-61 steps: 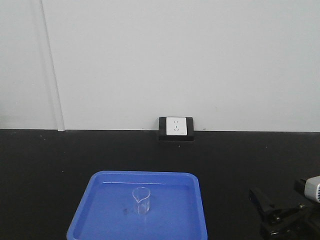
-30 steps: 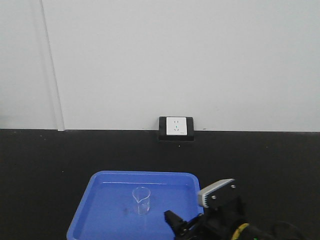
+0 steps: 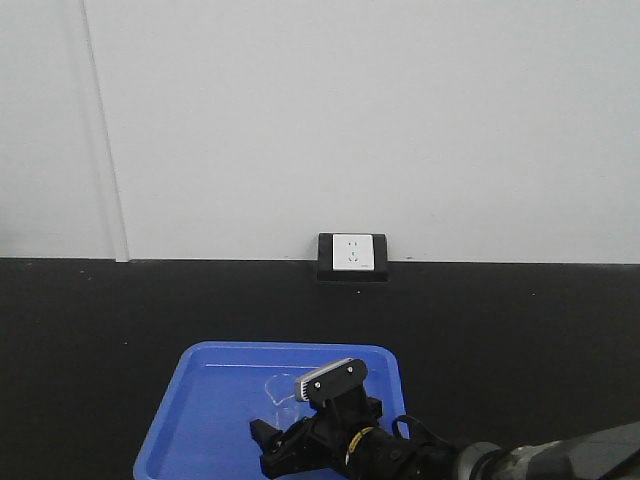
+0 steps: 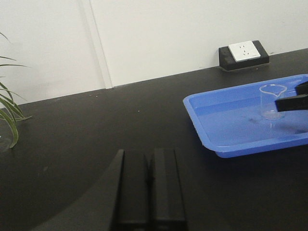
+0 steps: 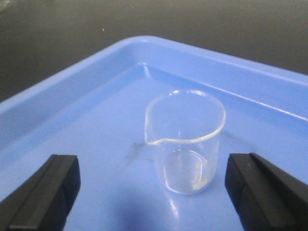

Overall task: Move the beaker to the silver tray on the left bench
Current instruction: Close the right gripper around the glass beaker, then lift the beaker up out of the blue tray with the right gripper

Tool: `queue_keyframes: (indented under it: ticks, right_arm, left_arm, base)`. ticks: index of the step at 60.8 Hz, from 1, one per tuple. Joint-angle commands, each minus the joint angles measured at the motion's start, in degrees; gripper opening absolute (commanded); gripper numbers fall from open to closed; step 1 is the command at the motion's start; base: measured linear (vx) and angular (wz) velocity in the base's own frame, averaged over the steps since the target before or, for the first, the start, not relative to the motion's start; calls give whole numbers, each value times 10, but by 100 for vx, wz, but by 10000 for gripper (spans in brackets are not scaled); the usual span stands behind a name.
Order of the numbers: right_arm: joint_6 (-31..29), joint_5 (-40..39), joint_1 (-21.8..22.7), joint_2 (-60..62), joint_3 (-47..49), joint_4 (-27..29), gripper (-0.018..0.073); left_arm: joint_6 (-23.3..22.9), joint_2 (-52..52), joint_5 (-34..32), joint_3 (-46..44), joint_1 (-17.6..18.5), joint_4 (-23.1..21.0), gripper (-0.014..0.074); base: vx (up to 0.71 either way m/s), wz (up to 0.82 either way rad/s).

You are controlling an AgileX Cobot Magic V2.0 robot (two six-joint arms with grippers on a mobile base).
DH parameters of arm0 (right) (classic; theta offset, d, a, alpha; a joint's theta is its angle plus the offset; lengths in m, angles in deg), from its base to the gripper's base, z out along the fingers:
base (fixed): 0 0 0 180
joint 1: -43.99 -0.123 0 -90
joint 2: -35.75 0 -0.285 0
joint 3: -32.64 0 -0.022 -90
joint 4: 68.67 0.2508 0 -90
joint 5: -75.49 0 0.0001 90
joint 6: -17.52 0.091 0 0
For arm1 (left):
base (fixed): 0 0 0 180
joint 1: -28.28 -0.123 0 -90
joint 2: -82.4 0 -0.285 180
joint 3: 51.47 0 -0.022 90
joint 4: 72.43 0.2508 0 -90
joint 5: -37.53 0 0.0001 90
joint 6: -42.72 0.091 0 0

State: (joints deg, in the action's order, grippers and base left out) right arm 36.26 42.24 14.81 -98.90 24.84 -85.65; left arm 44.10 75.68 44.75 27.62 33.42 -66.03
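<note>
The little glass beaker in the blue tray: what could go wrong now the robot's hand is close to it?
The beaker sits off-centre ahead of the fingers of the open right hand, so one finger may touch first and tip or slide it. Smooth glass could slip when lifted. Carried low, it might clip the raised rim of the blue tray.

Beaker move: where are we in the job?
Done: right claw is open with its fingertips just short of the beaker. In hand: nothing gripped yet; the beaker stands upright in the blue tray. To do: reach around it, close, lift, carry to the silver tray, which no view shows. Left claw is shut, idle over the bench.
</note>
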Motion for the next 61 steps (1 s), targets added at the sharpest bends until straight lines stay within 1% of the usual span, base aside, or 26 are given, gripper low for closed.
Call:
queue_keyframes:
  ticks: [1,15,22,29,35,38,43,52,53,56,61]
  right_arm:
    - [2,-22,1,11,48,2,648]
    - [2,-11,1,-22,104,6,638]
    - [4,15,1,-36,127,19,625]
    - [4,33,1,-50,147,26,598]
    - [4,37,1,-57,160,26,547]
    - [4,37,1,-58,165,26,499]
    - [4,31,1,-59,167,26,380]
    - [4,20,1,-52,171,26,102]
    - [4,20,1,-50,171,26,60]
    - [7,26,1,-41,171,26,-18]
    - [29,67,0,-17,171,23,-17]
  left_arm:
    - [-4,5,-45,11,3,-3,1]
    - [-4,5,-45,11,3,-3,1]
    - [-4,5,-45,11,3,-3,1]
    - [-4,5,-45,11,3,-3,1]
    - [-4,5,-45,11,3,-3,1]
    - [-4,5,-45,11,3,-3,1]
    - [-4,5,-45,11,3,-3,1]
    - [-4,5,-45,11,3,-3,1]
    - [-4,5,-45,11,3,-3,1]
    - [-4,5,-45,11,3,-3,1]
    - [-4,5,-45,11,3,-3,1]
  base:
    - [0,0]
    - [0,0]
    - [0,0]
    - [0,0]
    - [0,0]
    - [0,0]
    - [0,0]
    - [0,0]
    - [0,0]
    - [0,0]
    - [0,0]
